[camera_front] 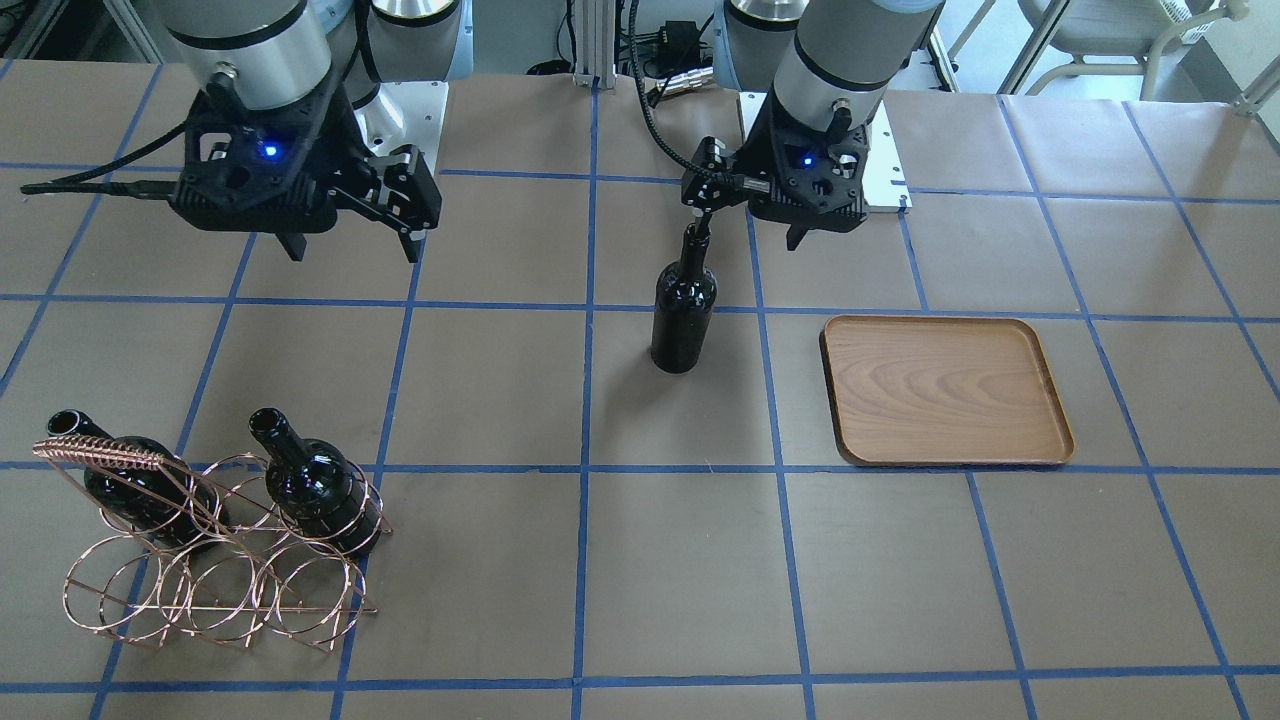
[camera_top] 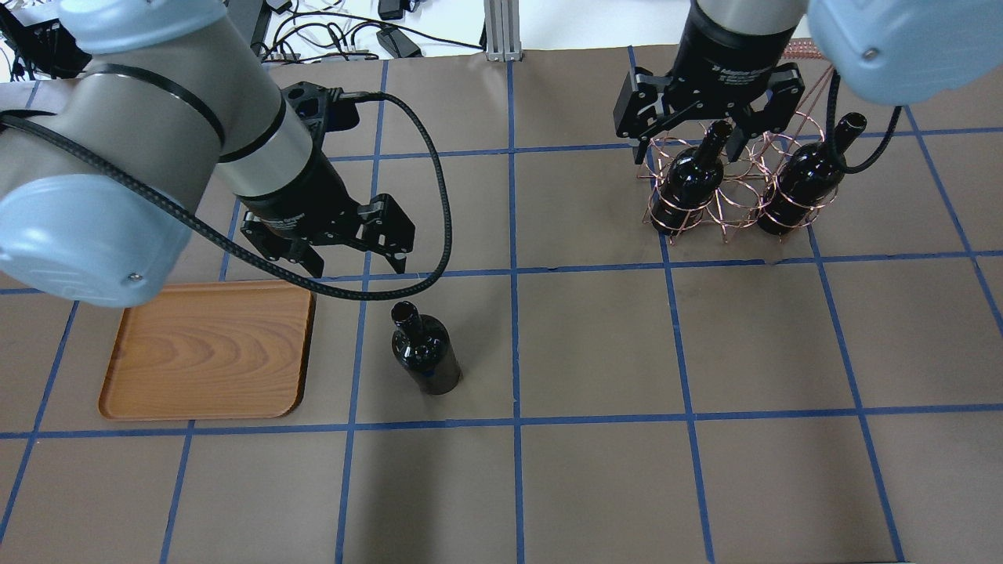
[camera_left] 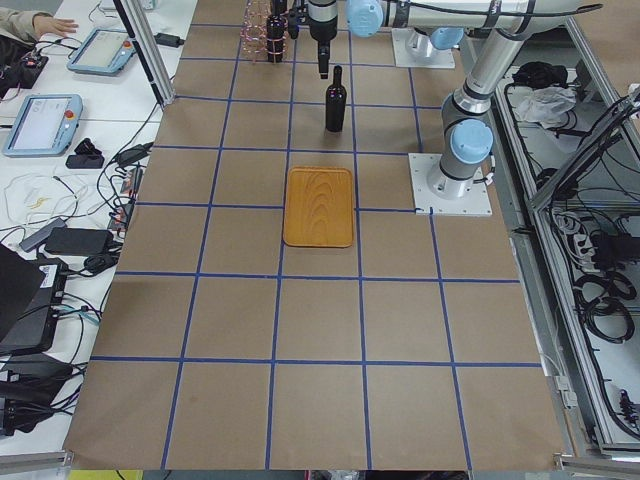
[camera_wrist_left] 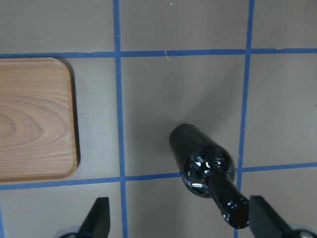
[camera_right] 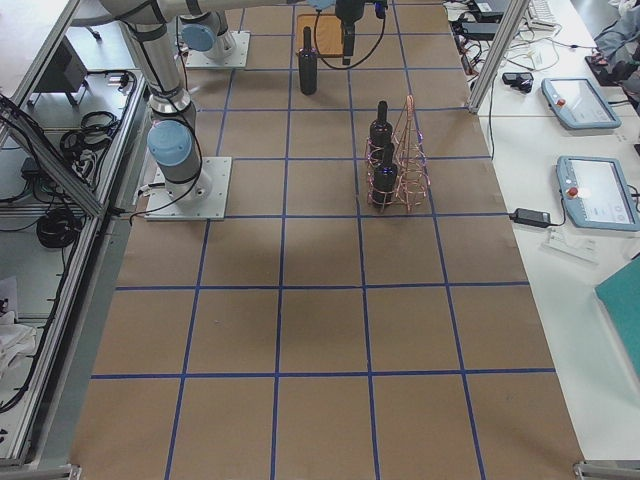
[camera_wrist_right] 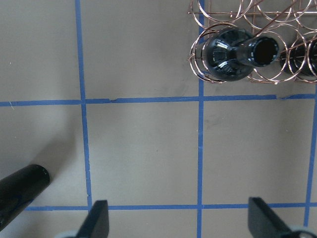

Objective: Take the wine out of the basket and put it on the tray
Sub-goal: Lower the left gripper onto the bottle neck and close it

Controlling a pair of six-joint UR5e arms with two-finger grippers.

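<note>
One wine bottle [camera_front: 683, 310] stands upright on the table, left of the wooden tray [camera_front: 945, 390] in the front view. It also shows in the overhead view [camera_top: 425, 352] and the left wrist view [camera_wrist_left: 203, 158]. My left gripper [camera_front: 748, 222] hangs open just above its neck, with the mouth close to one fingertip [camera_wrist_left: 265, 220] and not gripped. Two more wine bottles [camera_top: 693, 172] [camera_top: 803, 180] stand in the copper wire basket [camera_front: 210, 560]. My right gripper [camera_top: 705, 137] is open and empty, raised on the robot's side of the basket.
The tray [camera_top: 208, 348] holds nothing. Brown paper with a blue tape grid covers the table. The basket's coil-wrapped handle [camera_front: 105, 455] rises above its bottles. Operators' tablets and cables lie on side tables beyond the table's long side opposite my arm bases.
</note>
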